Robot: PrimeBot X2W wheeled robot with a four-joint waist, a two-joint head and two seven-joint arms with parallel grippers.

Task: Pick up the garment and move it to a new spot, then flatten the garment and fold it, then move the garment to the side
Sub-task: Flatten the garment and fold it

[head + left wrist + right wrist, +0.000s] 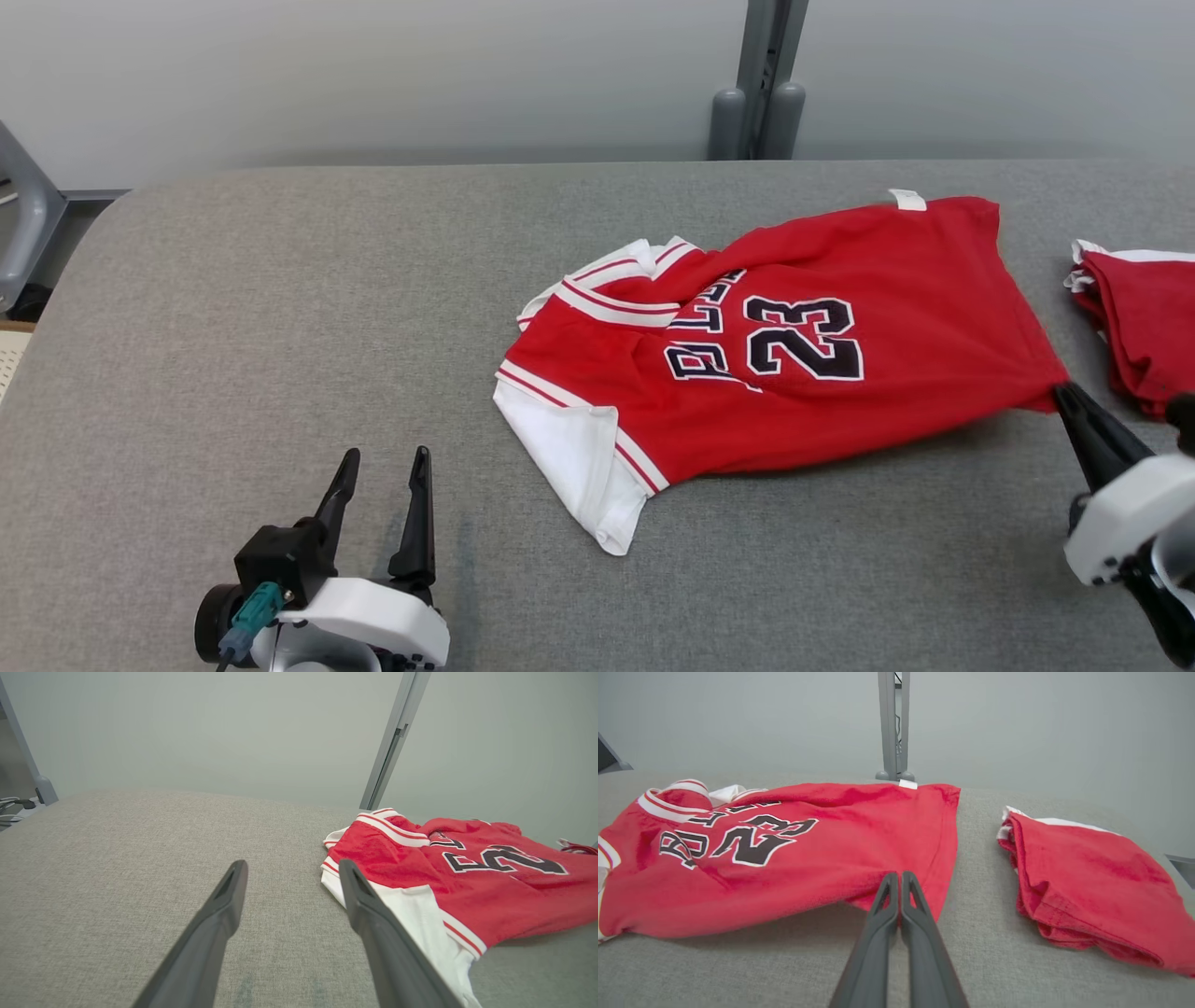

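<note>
Red jersey (pixel 794 373), number 23, is lying rumpled on the grey surface (pixel 233 327), right of centre; collar and white sleeves are pointing to the robot's left, hem to its right; right gripper (pixel 1061 390) is pinching the near hem corner, jaws pressed together on the cloth, which is drawing to a point there; left gripper (pixel 385 457) is hovering over bare surface near the white sleeve, jaws spread wide, holding nothing; second red garment (pixel 1144 327) is lying folded beyond the hem, apart from the jersey.

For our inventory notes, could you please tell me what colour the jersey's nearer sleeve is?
The sleeve is white, red-striped at the shoulder; clearest in head view.
</note>
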